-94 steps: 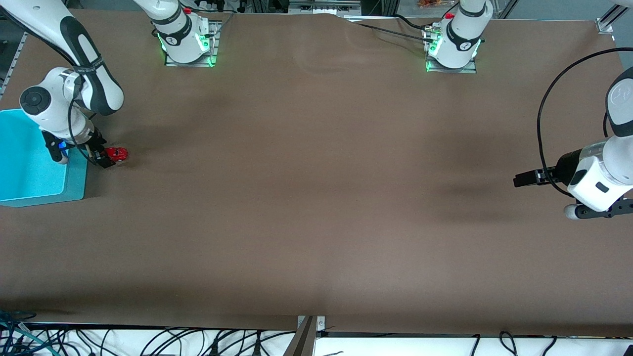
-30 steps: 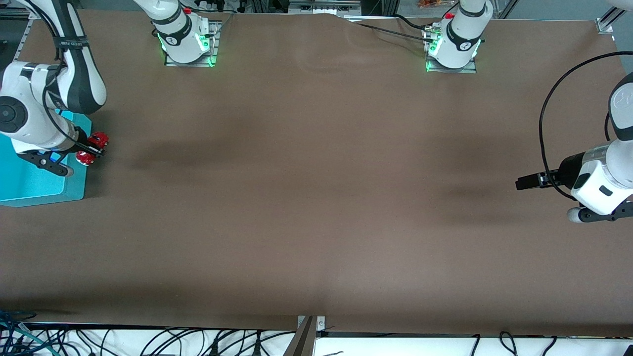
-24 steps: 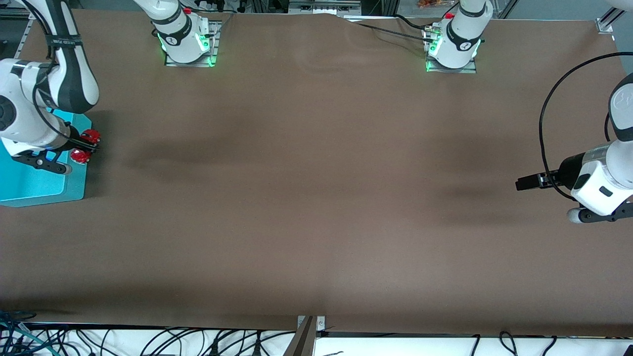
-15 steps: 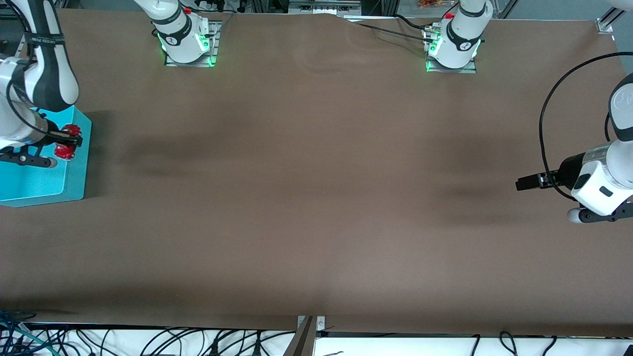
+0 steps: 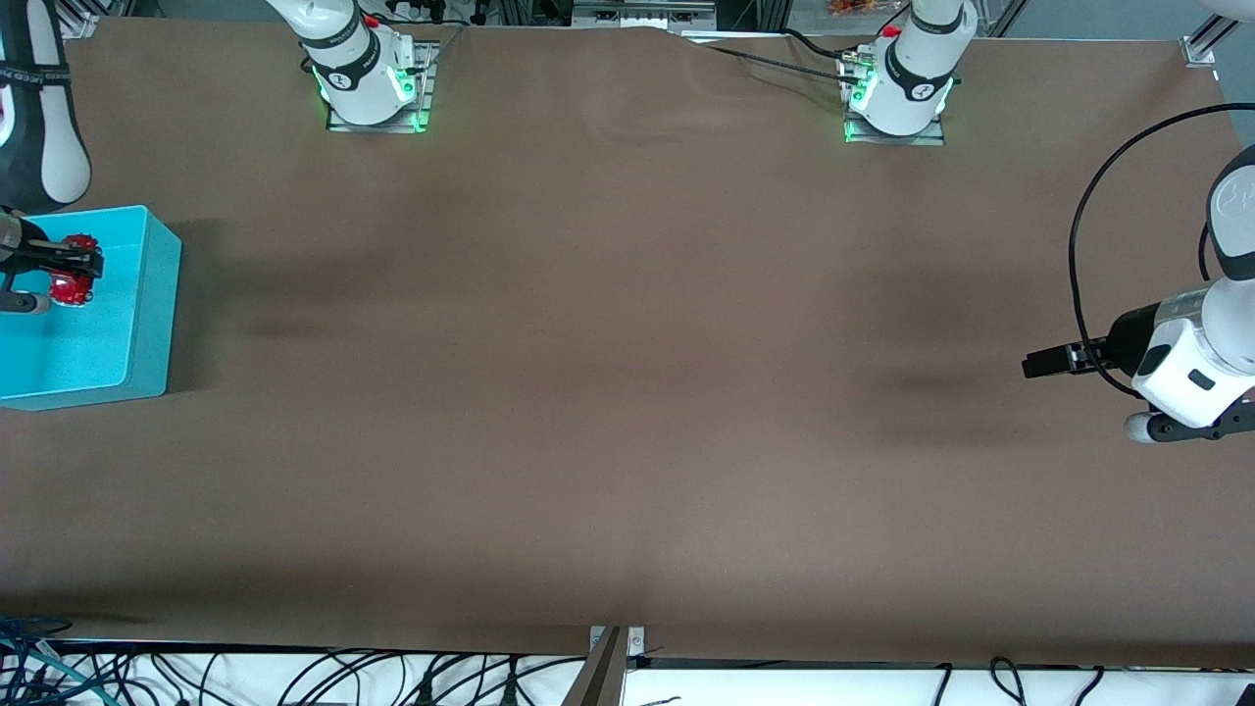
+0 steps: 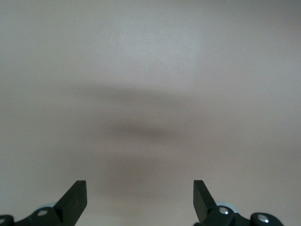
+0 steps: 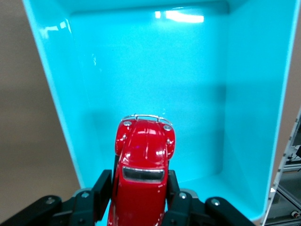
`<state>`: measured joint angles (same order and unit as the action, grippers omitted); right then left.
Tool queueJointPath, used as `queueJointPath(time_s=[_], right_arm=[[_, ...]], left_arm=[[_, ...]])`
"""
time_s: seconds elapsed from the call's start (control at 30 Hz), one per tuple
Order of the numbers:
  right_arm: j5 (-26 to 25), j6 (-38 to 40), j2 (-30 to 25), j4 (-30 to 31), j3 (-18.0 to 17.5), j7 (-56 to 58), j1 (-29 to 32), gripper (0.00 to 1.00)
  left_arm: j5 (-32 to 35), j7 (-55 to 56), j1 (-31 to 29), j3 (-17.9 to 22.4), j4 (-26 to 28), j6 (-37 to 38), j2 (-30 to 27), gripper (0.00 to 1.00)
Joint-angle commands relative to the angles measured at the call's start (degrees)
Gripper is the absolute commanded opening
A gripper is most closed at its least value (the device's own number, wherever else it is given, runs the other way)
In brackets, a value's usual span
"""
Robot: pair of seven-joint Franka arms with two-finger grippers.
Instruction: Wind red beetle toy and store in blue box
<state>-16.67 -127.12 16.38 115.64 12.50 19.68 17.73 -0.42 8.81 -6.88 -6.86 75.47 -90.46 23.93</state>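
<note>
Right wrist view shows the red beetle toy (image 7: 143,174) pinched at its two sides by the right gripper (image 7: 138,195), up in the air over the open blue box (image 7: 56,117). The toy looks small, hard and shiny. I think it is light, and its smooth round shell could slip, so the flat sides low down by the wheels look like the best place to hold it. That is where the fingers are clamped now. The little wheels and the thin silver bumper look like the parts that could break, so I would keep the fingers off them.

The car is longer than it is wide. In this view its long line runs from 6 o'clock up to 12 o'clock, with the bumper end at 12, aimed into the box. I cannot tell for sure if that end is the nose or the tail.

From the front camera, the box (image 5: 147,294) sits at the right arm's end of the table, at 9 o'clock.

The left gripper (image 5: 1039,361) waits over the bare table at 3 o'clock, its fingers (image 6: 75,197) spread apart and holding nothing.
</note>
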Motion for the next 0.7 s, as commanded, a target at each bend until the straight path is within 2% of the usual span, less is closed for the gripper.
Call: queueJointPath(time_s=[0.0, 0.37, 0.67], right_arm=[[1.3, -2.5, 4.8, -2.6, -0.7, 2.8, 2.9, 0.00], [1.4, -4.3, 10.9, -5.1, -0.9, 5.7, 6.7, 0.00], [1.4, -6.1, 13.2, -5.0, -0.7, 5.8, 8.4, 0.00]], left_arm=[[-0.5, -1.1, 0.1, 0.2, -2.3, 0.7, 1.2, 1.00], [-0.5, -1.1, 0.1, 0.2, -2.3, 0.7, 1.2, 1.00], [-0.5, -1.1, 0.0, 0.2, -2.3, 0.7, 1.2, 1.00]])
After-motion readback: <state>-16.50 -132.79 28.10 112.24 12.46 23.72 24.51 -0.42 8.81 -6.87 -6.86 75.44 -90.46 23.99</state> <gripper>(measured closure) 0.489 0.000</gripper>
